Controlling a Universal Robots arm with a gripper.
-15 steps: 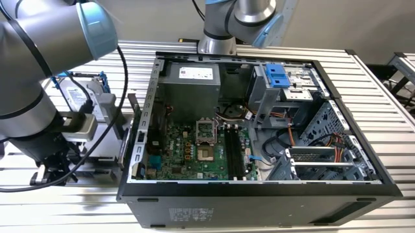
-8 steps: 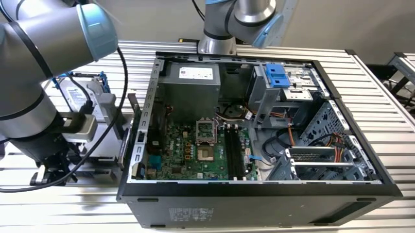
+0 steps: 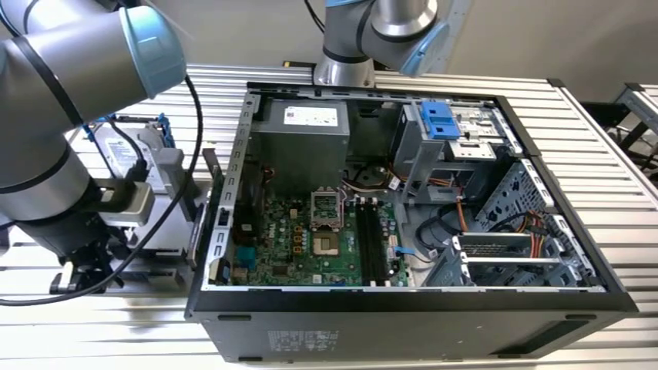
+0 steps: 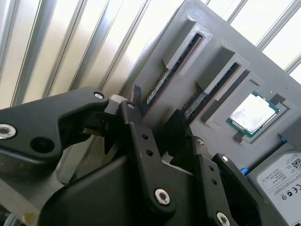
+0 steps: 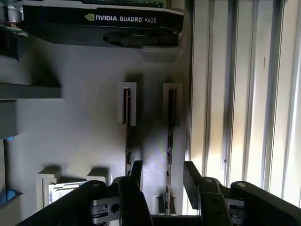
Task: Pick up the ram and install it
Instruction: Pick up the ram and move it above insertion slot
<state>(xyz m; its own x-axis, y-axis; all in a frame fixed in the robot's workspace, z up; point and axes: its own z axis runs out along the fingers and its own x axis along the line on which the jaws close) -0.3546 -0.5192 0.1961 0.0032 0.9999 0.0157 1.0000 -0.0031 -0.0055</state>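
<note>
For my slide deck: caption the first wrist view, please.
Open gripper lined up on the ram standing in a grey holder.

We're in a robotics lab: robot arm [image 3: 62, 116], an opened computer case [image 3: 411, 317] on a slatted aluminium desk [image 3: 606, 154], grey parts holder [image 5: 70, 132].

exterior view: even light | both wrist views: ribbed silver metal worktop [image 5: 244, 94] glares white | first wrist view: grey plastic tray [image 5: 70, 141] shadowed
</note>
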